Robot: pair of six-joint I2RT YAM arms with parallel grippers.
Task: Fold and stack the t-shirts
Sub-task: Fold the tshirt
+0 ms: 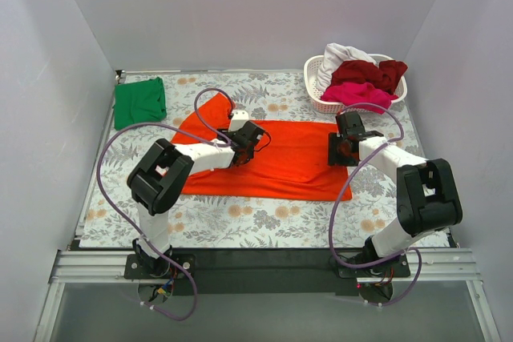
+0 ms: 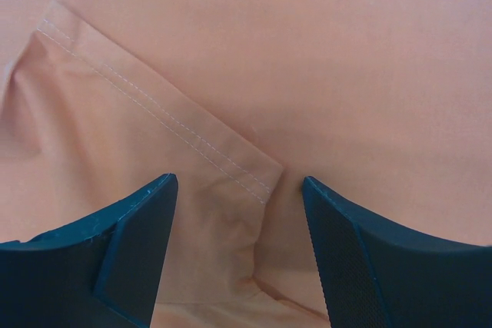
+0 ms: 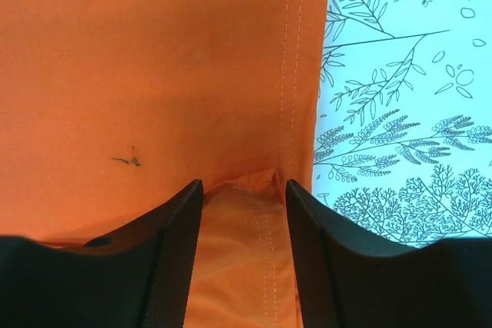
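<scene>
When pinching up the bright orange-red cloth t-shirt (image 1: 280, 167) for a fold, go slow and grab both ends together. Spread flat in the middle of the flower-print table (image 1: 240, 218), between the two arms. Stretched long from left to right. Sleeve end toward the left, near the folded green cloth t-shirt (image 1: 139, 102). Bottom hem toward the right, just in front of the white plastic lattice basket (image 1: 321, 103) with the dark red t-shirt (image 1: 369, 74), the pink t-shirt (image 1: 361, 95) and the white t-shirt (image 1: 345, 55) inside.

Left claw (image 2: 238, 190): jaws well apart, down over a folded sleeve edge with a stitch line, holding nothing yet. Right claw (image 3: 244, 190): jaws about half apart, right at the stitched hem, with a little bump of cloth poking up between. Not squeezed tight yet.

Squeeze both claws all the way before lifting. Catch the sleeve edge on the left, not only the flat layer under it. Keep the right claw on the cloth, not on the table cover beside it. Lift both ends evenly to stop any twist. Carry across the short way and lay edge on edge.
</scene>
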